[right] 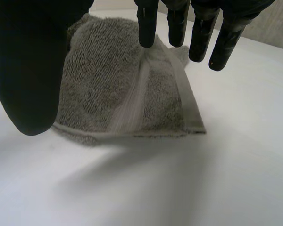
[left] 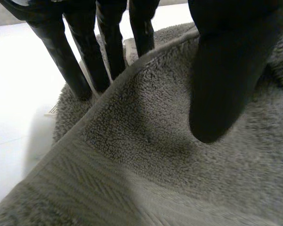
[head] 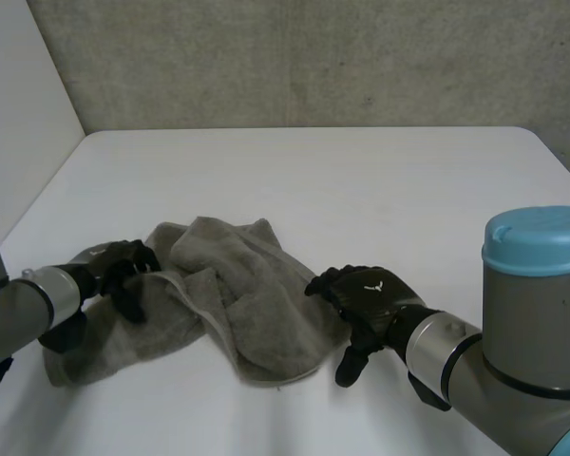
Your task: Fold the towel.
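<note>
A grey terry towel (head: pixel 237 294) lies crumpled on the white bench (head: pixel 361 190), in soft folds, between the two arms. Its pile is looped and rough, and a flat woven band (right: pixel 184 103) runs along the hem.

The left robot hand (head: pixel 123 269) is on the towel's left part. Its straight fingers (left: pixel 61 56) go down behind a raised fold, which hides their tips. The thumb (left: pixel 221 70) is on the other side, apart from them, so the hand is spread and not closed on the cloth.

The right robot hand (head: pixel 370 296) is at the towel's right edge, with its fingers (right: pixel 147 23) straight and spread over the hemmed corner, holding nothing.
</note>
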{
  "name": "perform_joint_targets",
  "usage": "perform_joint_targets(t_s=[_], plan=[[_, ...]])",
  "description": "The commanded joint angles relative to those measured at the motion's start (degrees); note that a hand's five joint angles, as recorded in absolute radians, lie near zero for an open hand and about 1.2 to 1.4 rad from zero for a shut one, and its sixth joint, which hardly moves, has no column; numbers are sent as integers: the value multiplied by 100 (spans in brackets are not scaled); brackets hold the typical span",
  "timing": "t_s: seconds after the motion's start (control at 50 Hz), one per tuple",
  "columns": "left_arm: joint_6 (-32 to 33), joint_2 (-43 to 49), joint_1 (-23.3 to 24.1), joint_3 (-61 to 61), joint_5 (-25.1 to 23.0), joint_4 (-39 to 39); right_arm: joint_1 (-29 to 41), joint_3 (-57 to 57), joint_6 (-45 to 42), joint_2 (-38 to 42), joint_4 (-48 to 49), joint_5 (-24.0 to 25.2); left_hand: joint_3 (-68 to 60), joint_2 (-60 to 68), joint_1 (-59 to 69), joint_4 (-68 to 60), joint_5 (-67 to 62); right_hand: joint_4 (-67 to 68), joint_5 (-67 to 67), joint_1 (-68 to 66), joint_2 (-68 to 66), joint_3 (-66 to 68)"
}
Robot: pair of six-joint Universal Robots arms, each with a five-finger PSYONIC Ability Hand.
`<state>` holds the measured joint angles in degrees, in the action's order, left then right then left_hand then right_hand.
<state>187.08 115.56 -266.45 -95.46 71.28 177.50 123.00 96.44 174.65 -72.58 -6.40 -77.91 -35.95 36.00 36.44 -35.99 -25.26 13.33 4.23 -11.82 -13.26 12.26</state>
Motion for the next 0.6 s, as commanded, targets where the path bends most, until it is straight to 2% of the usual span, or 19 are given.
perform_joint_targets(t_s=[0.02,0.1,0.14,0.16,0.24,0.34,0.38,0.5,0.6], plan=[[-23,151,137,10,53,874,-22,261,-283,-19,24,4,-2708,2704,2659,-2704,-2778,-333,-423,182,326,-226],[4,230,268,10,70,1058,-22,410,-476,-45,182,-39,-2809,2804,2760,-2805,-2878,-333,-423,182,326,-226],[4,247,322,10,70,1067,-13,446,-494,-54,253,-101,-3263,3259,3214,-3259,-3333,-333,-423,182,326,-226],[4,247,348,19,79,1067,-13,446,-494,-63,305,-153,-4394,4389,4345,-4390,-4463,-333,-423,182,326,-226],[4,160,366,28,158,1067,-22,437,-494,-89,332,-251,-4405,4400,4356,-4401,-4474,-333,-423,182,326,-226],[-5,-429,541,116,466,1005,-22,376,-388,-160,323,-409,-4405,4400,4356,-4401,-4474,-333,-423,182,326,-226],[-5,-963,664,133,606,1005,22,314,-196,-177,306,-462,-4405,4400,4356,-4401,-4474,-333,-423,182,326,-226],[-14,-1748,814,151,686,891,338,104,612,-160,218,-435,-4405,4400,4356,-4401,-4474,-333,-423,182,326,-226],[-14,-2520,902,142,686,400,522,85,667,-90,261,-409,-4405,4400,4356,-4401,-4474,-333,-423,182,326,-226]])
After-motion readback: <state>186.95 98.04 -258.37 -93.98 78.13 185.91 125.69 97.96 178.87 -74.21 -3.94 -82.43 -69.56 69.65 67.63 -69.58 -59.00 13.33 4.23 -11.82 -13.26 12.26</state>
